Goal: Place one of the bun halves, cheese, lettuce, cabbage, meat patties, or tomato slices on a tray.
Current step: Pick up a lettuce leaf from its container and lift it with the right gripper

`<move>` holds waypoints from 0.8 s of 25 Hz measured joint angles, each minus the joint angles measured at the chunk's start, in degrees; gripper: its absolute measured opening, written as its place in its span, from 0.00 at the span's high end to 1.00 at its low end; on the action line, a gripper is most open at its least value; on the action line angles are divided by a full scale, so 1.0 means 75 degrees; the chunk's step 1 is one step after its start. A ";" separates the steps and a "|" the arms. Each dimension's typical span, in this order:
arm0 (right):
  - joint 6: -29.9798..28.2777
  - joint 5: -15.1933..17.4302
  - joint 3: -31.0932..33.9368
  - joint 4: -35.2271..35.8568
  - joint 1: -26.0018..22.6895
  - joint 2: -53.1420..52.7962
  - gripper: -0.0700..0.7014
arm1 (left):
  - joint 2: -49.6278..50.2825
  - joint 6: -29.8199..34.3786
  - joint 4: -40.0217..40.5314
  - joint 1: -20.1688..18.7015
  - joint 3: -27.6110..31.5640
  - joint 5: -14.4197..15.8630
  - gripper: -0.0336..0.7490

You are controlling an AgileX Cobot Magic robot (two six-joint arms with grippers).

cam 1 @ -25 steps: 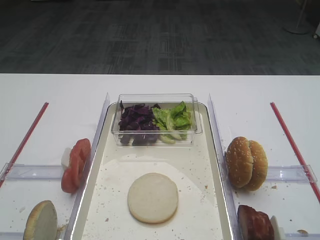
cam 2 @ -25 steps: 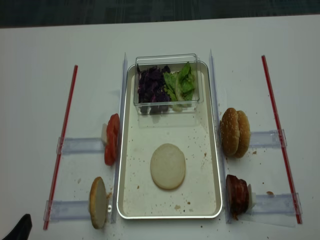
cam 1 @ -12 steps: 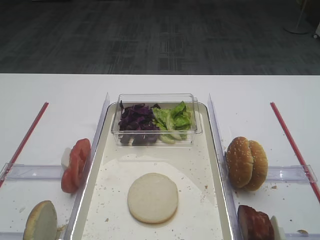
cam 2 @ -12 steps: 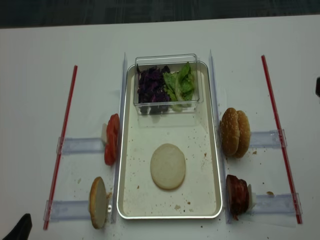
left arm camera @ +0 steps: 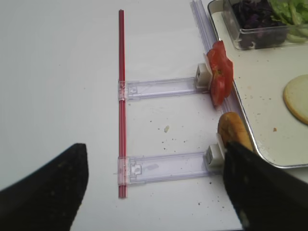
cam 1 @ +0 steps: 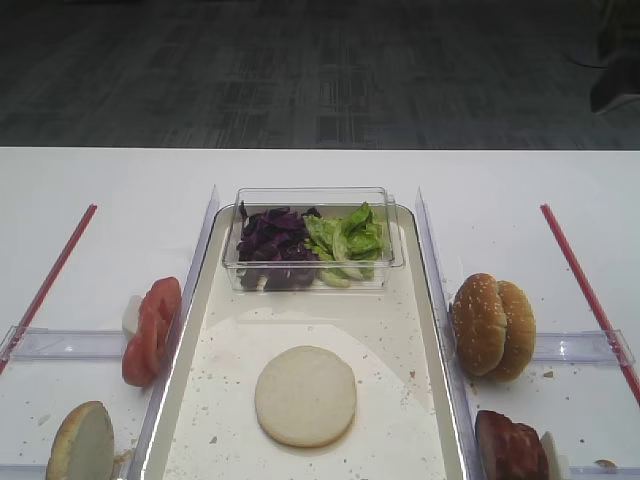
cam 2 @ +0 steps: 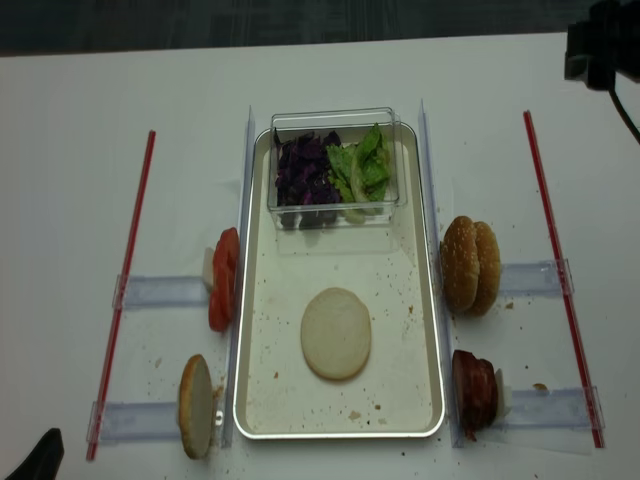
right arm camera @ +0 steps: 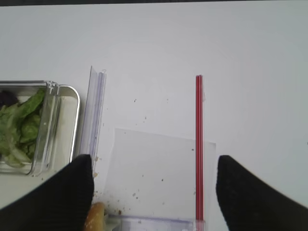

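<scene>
The tray [cam 2: 255,300] lies lengthwise at the centre of the white surface [cam 2: 70,150], flanked by clear plastic rails. A small clear tub [cam 2: 335,120] sits across the tray's far end; the cabbage [cam 2: 303,170] fills its left part and the lettuce [cam 2: 362,168] its right part, the two heaps touching. One pale, flat-faced bun half [cam 2: 336,333] lies on the crumb-speckled tray floor, nearer the close end and apart from the tub. Outside the tray on the left, the tomato slices [cam 2: 223,278] stand on edge in a row against the rail, and a further bun half [cam 2: 196,405] stands on edge nearer the front. Outside the tray on the right, two sesame-seeded bun halves [cam 2: 470,265] stand on edge, touching each other, and the meat patties [cam 2: 475,390] stand in front of them. A red strip [cam 2: 125,280] runs along the surface on the far left and another red strip [cam 2: 560,270] on the far right. The right pincer [right arm camera: 154,192] hangs above the surface to the right of the tray, over a clear sheet beside the right red strip; its two dark fingers [right arm camera: 245,197] stand wide apart with nothing between them. The left pincer [left arm camera: 154,187] hangs over the left front of the surface, its fingers [left arm camera: 48,187] likewise spread and holding nothing, with the standing bun half well below it and to the right.
</scene>
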 joint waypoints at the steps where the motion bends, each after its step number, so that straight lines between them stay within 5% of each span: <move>1: -0.0036 -0.0018 -0.0239 0.0014 0.0000 0.0308 0.19 | 0.0000 0.0000 0.0000 0.0000 0.0000 0.0000 0.28; 7: -0.0121 0.0095 -0.1504 0.0017 0.0003 0.1968 0.19 | 0.0000 0.0000 0.0000 0.0000 0.0000 0.0000 0.28; 20: -0.0262 0.1419 -0.4146 0.0201 0.0003 0.4798 0.19 | 0.0000 0.0000 0.0000 0.0000 0.0000 0.0000 0.28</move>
